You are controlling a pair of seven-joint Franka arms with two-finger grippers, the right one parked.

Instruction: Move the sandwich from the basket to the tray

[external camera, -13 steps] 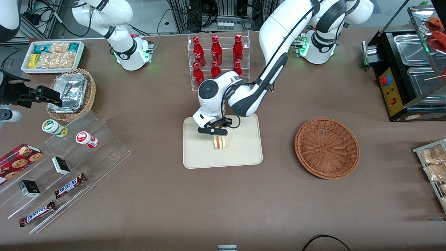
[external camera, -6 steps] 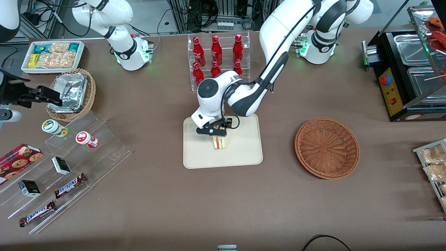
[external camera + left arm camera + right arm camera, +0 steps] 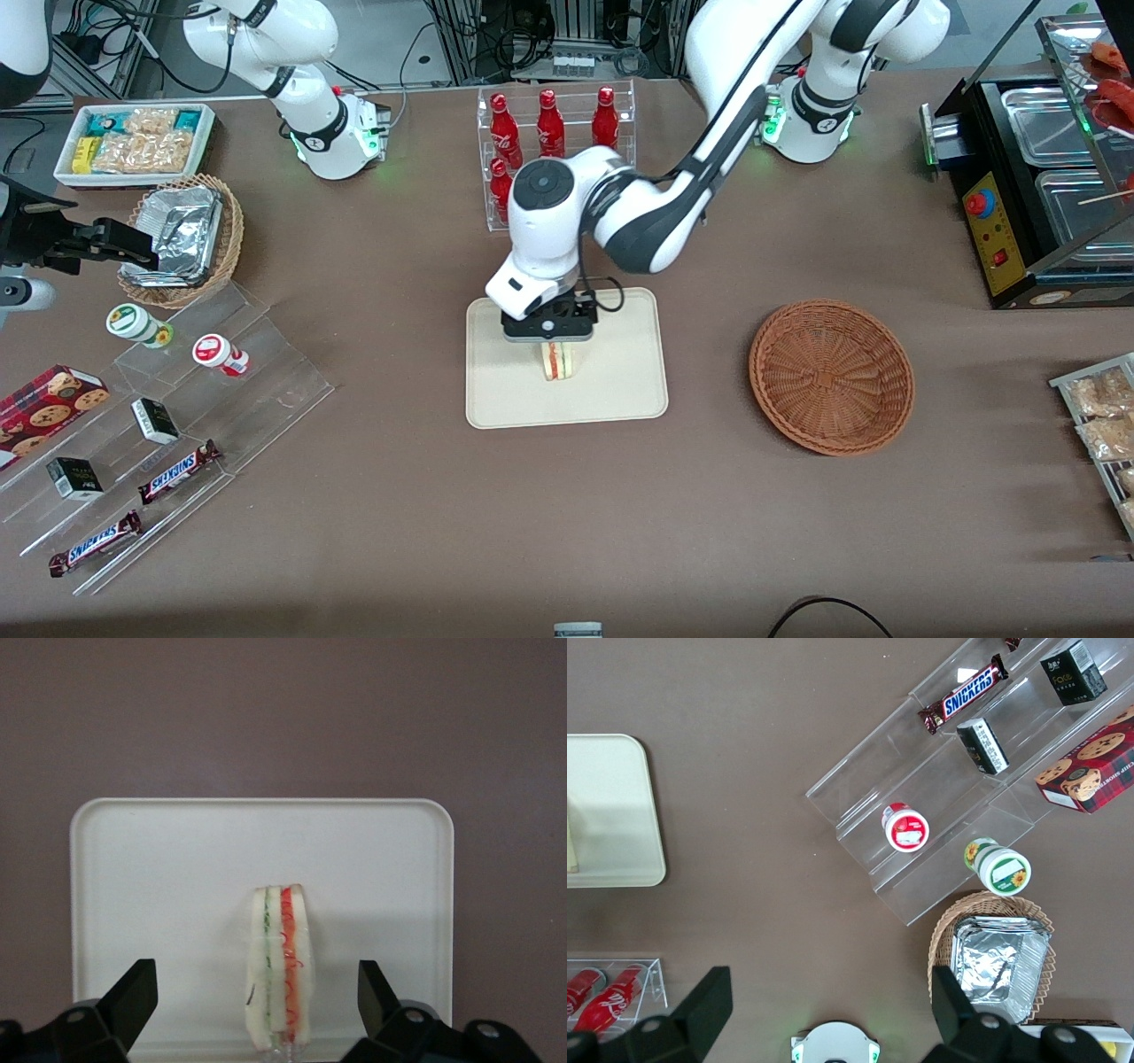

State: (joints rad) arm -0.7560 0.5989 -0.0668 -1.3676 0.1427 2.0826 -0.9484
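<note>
Cream-beige and low-rimmed, the flat rectangular plastic tray (image 3: 620,390) now carries the small triangular sandwich wedge of pale bread (image 3: 558,361), which stands upright on its edge with the red-orange and green filling stripes facing the front camera. The left arm's black two-finger tool (image 3: 547,331) hangs well above the sandwich, over the part of the tray farther from that camera. In the wrist view the tool (image 3: 257,1005) is released: its two dark fingers (image 3: 133,997) stand wide apart with the sandwich (image 3: 280,966) between them, and bare tray (image 3: 159,868) shows on both sides, so neither finger touches the bread.

The round, shallow, reddish-brown woven wicker basket (image 3: 831,377) sits well apart on the brown surface (image 3: 399,514), toward the working arm's end, and holds nothing.

Judged from this, the placing step is essentially done and the release has been made; what is in hand is the retreat. The next move is to go on withdrawing from the tray, the lift clear of the sandwich being already made with the fingers spread so neither clips the tall, narrow wedge. Standing on a thin edge, it looks easy to tip, so any sideways drift near it was the main risk.
</note>
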